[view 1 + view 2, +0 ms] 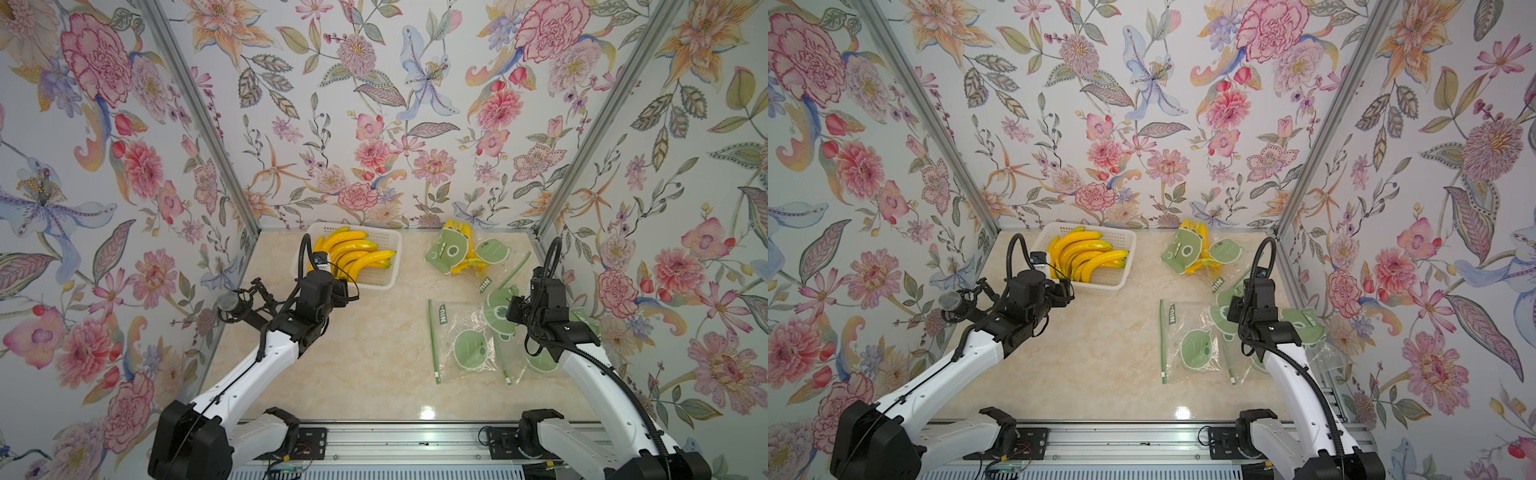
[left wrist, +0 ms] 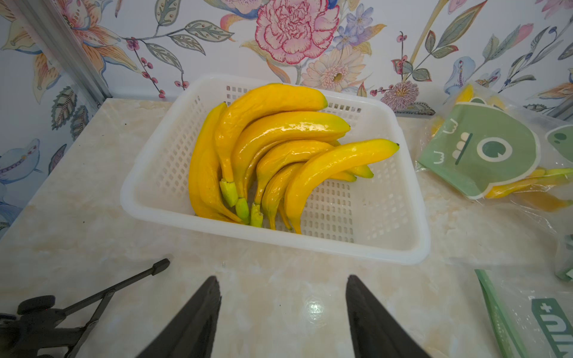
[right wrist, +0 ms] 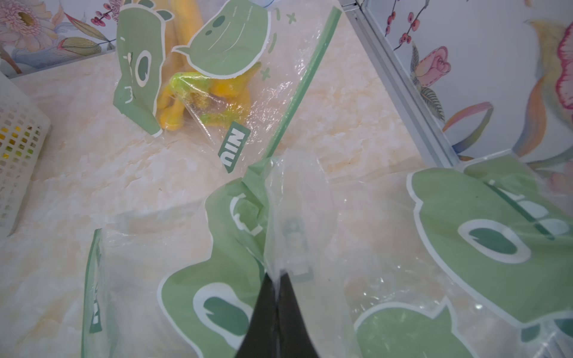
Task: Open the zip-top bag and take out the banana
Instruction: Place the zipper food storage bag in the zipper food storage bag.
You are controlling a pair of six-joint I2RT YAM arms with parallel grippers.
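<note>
A clear zip-top bag (image 1: 457, 253) (image 3: 201, 77) with green cartoon prints lies at the back right with yellow bananas inside. My right gripper (image 3: 277, 274) (image 1: 513, 309) is shut on the film of another such bag (image 3: 294, 217), lifted and crumpled; I see no banana in it. My left gripper (image 2: 282, 279) (image 1: 347, 291) is open and empty above the table. It sits just in front of a white basket (image 2: 310, 245) (image 1: 386, 286) holding several loose bananas (image 2: 279, 148) (image 1: 1088, 253).
More flat printed bags (image 1: 469, 345) (image 1: 1196, 349) lie under and beside my right arm, green zip strips toward the table's middle. A microphone on a black stand (image 1: 228, 303) (image 2: 93, 297) stands by the left wall. Flowered walls close three sides.
</note>
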